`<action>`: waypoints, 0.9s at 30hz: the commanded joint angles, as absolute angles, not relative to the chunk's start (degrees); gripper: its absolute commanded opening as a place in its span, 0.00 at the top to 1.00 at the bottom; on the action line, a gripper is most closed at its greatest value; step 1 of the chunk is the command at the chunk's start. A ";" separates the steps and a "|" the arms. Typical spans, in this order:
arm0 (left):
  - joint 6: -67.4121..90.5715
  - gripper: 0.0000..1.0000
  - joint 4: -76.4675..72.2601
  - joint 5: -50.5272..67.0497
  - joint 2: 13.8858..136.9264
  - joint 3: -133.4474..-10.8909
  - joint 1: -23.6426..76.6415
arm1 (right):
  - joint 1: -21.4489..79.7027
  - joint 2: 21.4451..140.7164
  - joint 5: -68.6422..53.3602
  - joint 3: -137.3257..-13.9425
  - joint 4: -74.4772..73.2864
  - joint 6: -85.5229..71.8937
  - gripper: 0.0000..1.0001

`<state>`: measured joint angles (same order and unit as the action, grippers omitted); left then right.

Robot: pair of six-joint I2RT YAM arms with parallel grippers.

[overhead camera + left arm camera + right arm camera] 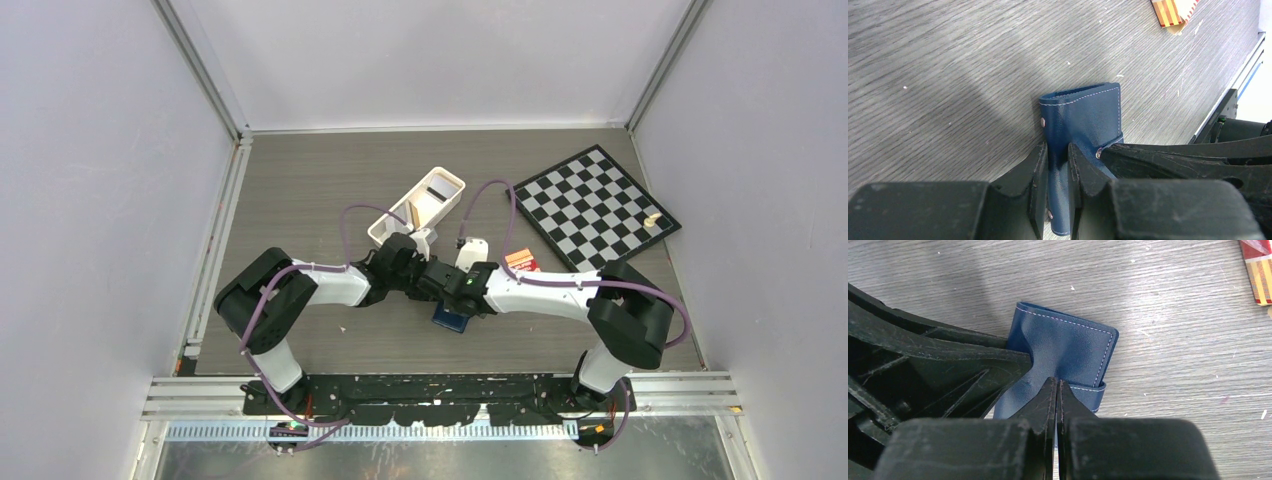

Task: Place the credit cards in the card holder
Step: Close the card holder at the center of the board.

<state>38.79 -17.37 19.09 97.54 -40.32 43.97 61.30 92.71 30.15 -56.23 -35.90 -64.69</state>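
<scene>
From above, we judge nothing loaded; the credit cards [437, 194] seem to lie in the white tray [384, 232], 12 o'clock from the card holder [452, 321] — itself half hidden under both wrists; left wrist: left gripper [1058, 162] clamps its fold, slot apparently empty; right wrist: right gripper [1056, 390] pinches one flap.

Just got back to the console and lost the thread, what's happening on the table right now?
Both arms meet over the blue card holder at the near middle of the table. The left arm has its jaws closed on one edge of it, and the right arm has its jaws pinched on a thin flap next to them. The credit cards lie in the white tray farther back; neither arm holds a card.
</scene>
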 commanded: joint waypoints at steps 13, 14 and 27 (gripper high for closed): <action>38.06 0.94 -12.92 20.32 99.85 -39.20 45.00 | 62.51 93.71 33.34 -56.37 -32.74 -66.94 1.00; 38.06 0.94 -12.92 20.38 99.87 -39.20 45.04 | 62.59 94.03 33.72 -56.61 -33.32 -66.91 1.00; 38.06 0.95 -12.91 20.39 99.85 -39.20 45.00 | 64.23 97.92 36.14 -58.37 -36.24 -67.64 1.00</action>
